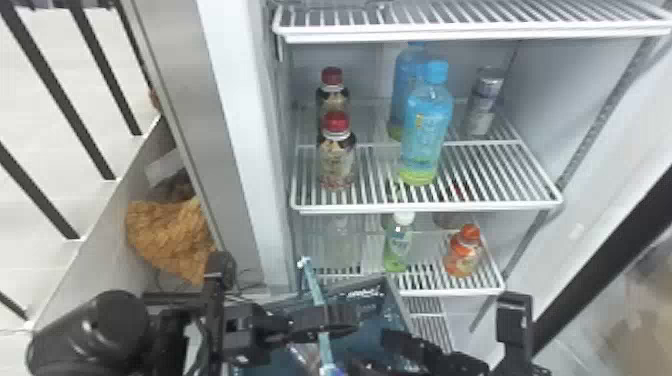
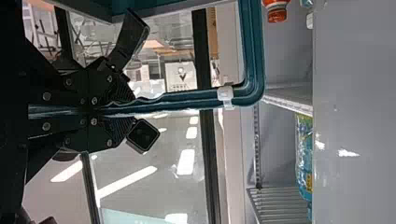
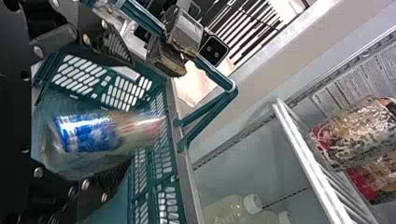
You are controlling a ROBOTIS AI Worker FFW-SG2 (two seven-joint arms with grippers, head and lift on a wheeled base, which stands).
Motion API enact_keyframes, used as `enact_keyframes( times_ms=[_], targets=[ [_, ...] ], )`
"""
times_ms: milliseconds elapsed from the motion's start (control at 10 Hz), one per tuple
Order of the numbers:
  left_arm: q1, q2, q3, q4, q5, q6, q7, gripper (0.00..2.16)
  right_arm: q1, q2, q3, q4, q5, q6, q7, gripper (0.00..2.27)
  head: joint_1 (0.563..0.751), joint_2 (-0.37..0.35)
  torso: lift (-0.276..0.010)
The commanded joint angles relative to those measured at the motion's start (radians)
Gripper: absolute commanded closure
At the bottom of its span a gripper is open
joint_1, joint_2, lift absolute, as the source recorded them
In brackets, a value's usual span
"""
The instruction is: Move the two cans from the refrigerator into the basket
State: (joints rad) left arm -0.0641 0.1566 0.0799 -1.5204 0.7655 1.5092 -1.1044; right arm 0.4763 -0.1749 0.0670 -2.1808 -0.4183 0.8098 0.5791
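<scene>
Head view: left gripper (image 1: pixel 345 320) is at the basket handle (image 1: pixel 316 287), fingers closed on it; left wrist view agrees, handle running between them. Right gripper (image 1: pixel 371 352) is low over the basket (image 1: pixel 350 292), fingers set wide. Right wrist view has the blue can (image 3: pixel 88 133) in the gap between those fingers, basket mesh behind it; can't tell if it touches either finger or rests on the basket bottom. Silver can (image 1: pixel 482 105) stands on the fridge's middle shelf (image 1: pixel 425 206), toward the back right. Same shelf: two red-capped bottles on the left, one (image 1: pixel 337 160) in front of the other (image 1: pixel 332 95); two blue bottles near the middle, front one (image 1: pixel 425 135) partly covering the rear one (image 1: pixel 404 85). Shelf below (image 1: pixel 450 291) carries a white-capped green bottle (image 1: pixel 398 245) and, to its right, an orange bottle (image 1: pixel 463 252). Basket sits in front of the fridge shelves.
</scene>
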Motion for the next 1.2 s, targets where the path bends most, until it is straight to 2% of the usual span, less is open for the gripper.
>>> enact_keyframes(
  times_ms=[0, 400, 700, 1100],
  targets=[
    [0.0, 0.0, 0.004, 0.0, 0.0, 0.0, -0.002, 1.19, 0.002, 0.002, -0.009, -0.007, 0.003, 0.0, 0.001, 0.15, 0.695, 0.001, -0.025],
    [0.008, 0.001, 0.016, 0.0, -0.002, 0.0, 0.0, 1.19, 0.046, 0.029, -0.129, -0.083, 0.037, -0.017, -0.001, 0.16, 0.695, -0.032, -0.025],
    [0.015, 0.001, 0.02, 0.0, -0.002, 0.0, -0.002, 1.19, 0.051, 0.043, -0.189, -0.123, 0.043, -0.086, -0.004, 0.17, 0.695, -0.111, -0.025],
    [0.022, 0.001, 0.02, 0.0, 0.0, 0.0, -0.002, 1.19, 0.032, 0.08, -0.209, -0.135, 0.045, -0.348, -0.084, 0.16, 0.695, -0.147, -0.025]
  ],
)
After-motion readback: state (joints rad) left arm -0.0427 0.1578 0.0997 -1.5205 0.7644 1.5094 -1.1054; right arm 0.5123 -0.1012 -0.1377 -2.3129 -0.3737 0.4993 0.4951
